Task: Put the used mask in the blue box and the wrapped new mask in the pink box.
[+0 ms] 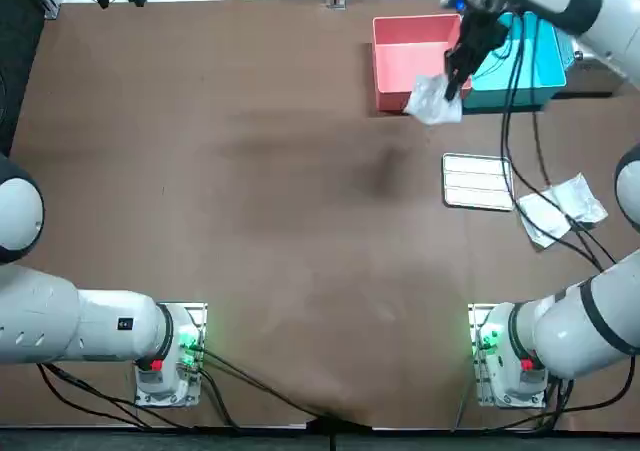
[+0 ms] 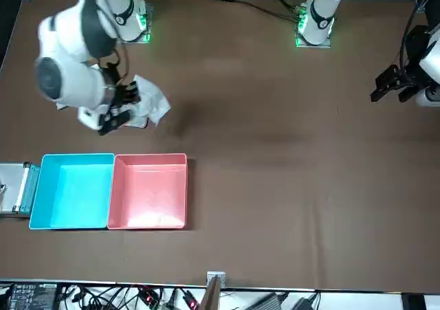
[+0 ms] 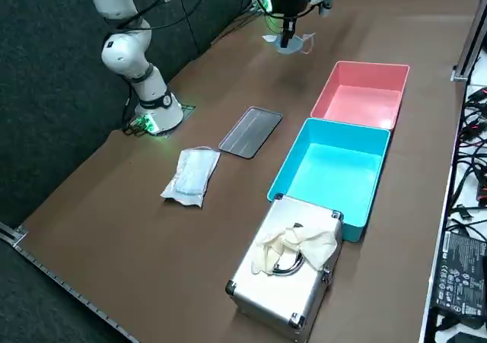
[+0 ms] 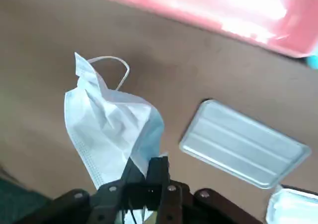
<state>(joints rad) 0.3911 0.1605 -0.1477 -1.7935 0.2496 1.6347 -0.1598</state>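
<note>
My right gripper is shut on the used mask, a crumpled pale blue and white mask with a loose ear loop. It hangs in the air just beside the near wall of the pink box. The blue box adjoins the pink box on its right. In the right wrist view my gripper pinches the mask's lower edge. The wrapped new mask lies flat on the table at the right, in its clear wrapper.
A flat metal tray lies between the boxes and the wrapped mask. A silver metal case with a pale cloth on top stands beyond the blue box. Cables hang from my arm over the tray area.
</note>
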